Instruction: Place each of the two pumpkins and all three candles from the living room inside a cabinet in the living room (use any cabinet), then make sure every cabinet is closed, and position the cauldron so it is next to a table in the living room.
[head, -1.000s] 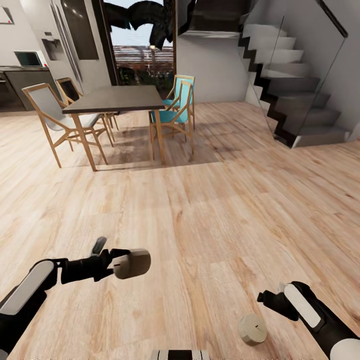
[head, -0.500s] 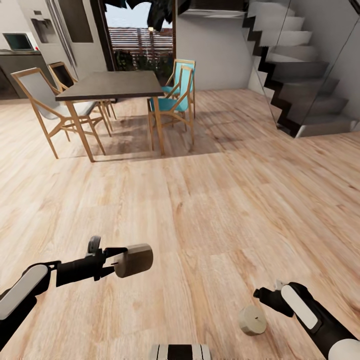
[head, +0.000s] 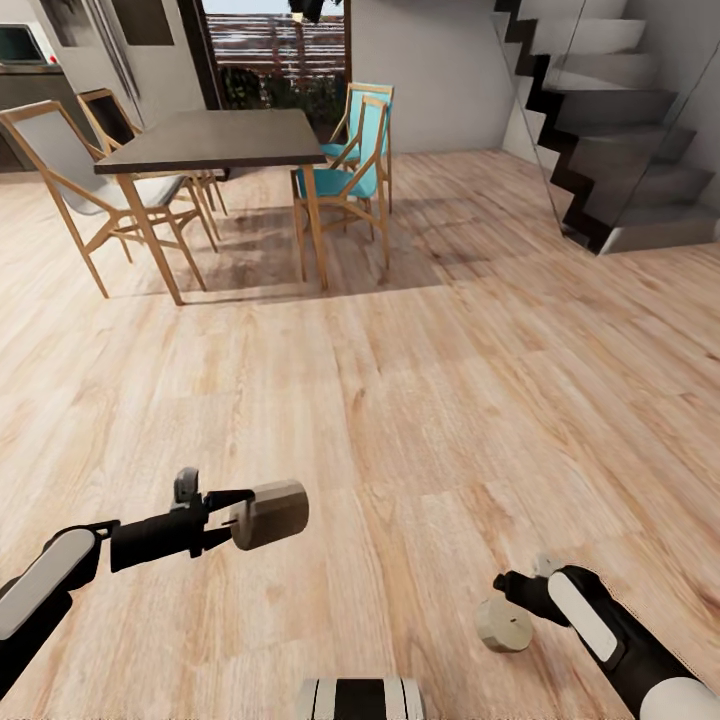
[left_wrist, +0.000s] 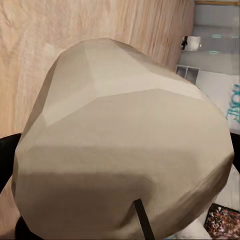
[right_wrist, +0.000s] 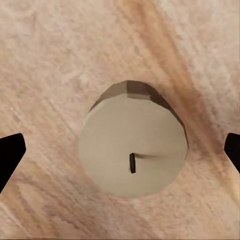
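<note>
The camera has tilted down and advanced toward the dining table (head: 215, 140) since the earlier frames, and the right hand (head: 508, 588) has closed in on the candle on the floor (head: 504, 626). The left hand (head: 228, 515) pinches a candle (head: 269, 513) by its side, keeping it lifted off the floor (head: 400, 400) for carrying. The right hand is spread, its fingers either side of the floor candle, apparently aligned to grasp it.
</note>
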